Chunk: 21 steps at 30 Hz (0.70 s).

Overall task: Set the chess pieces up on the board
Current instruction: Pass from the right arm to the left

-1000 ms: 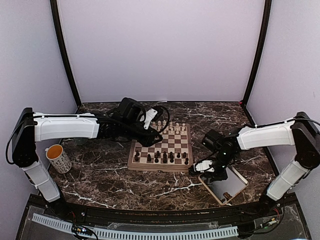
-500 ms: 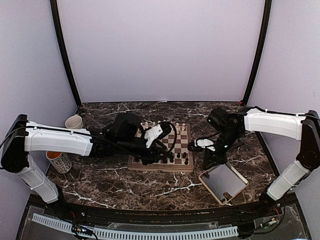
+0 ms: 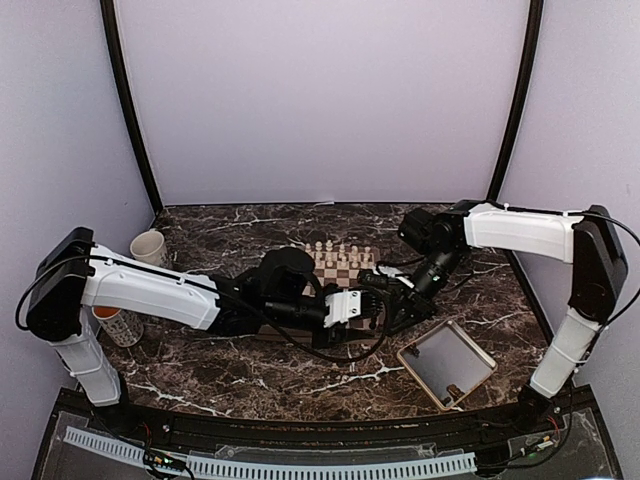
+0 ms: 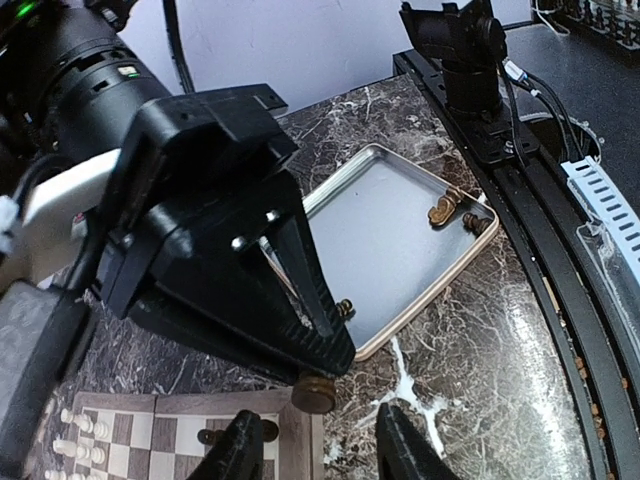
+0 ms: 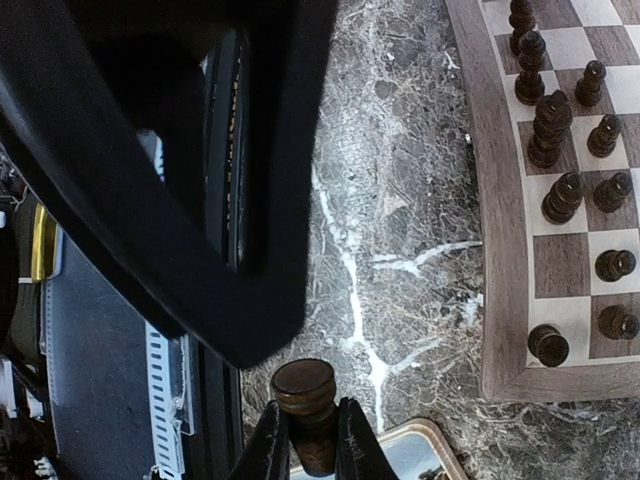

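My right gripper (image 5: 309,412) is shut on a dark brown chess piece (image 5: 304,385) and holds it above the marble, just off the near right corner of the board (image 5: 503,300). Several dark chess pieces (image 5: 548,130) stand on the board's near rows. In the left wrist view my left gripper (image 4: 319,432) is open and empty, its fingers on either side of the spot just below the held piece (image 4: 313,392). From above, both grippers meet at that corner, the left (image 3: 366,308) and the right (image 3: 390,303), hiding much of the board (image 3: 352,272).
A shallow beige tray (image 4: 400,180) lies right of the board with three dark pieces (image 4: 443,208) still in it; it also shows from above (image 3: 447,363). A cream mug (image 3: 148,245) stands at the far left. Cream chessmen (image 3: 340,250) line the board's far rows.
My right gripper rose from the tray with a dark piece and moved left to the board's corner. My left arm swept from the board's far left side across to that same corner.
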{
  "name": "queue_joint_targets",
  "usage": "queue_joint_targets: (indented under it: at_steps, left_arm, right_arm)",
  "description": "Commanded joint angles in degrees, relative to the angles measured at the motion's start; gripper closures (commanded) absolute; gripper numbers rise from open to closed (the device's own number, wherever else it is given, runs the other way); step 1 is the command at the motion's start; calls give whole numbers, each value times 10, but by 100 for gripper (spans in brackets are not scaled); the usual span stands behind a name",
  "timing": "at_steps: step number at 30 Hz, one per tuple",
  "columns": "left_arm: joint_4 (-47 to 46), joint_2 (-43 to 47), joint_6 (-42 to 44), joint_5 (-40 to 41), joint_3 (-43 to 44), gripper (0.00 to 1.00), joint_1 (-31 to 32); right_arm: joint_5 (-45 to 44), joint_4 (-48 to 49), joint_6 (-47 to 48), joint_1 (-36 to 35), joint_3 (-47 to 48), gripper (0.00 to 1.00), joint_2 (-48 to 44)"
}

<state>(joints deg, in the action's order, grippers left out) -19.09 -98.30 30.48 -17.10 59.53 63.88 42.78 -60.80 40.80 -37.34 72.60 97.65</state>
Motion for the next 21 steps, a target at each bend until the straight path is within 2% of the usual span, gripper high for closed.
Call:
queue_joint_targets:
  at_steps: [1,10,21]
  left_arm:
    - [1,-24,69,1,35,59,16]
    - [10,-62,99,66,69,60,30]
    - [34,-72,110,102,82,72,33]
  right_arm:
    - [44,-23,0,2,18,87,7]
    - [53,-32,7,2,20,86,18]
    - [68,-42,12,2,19,85,22]
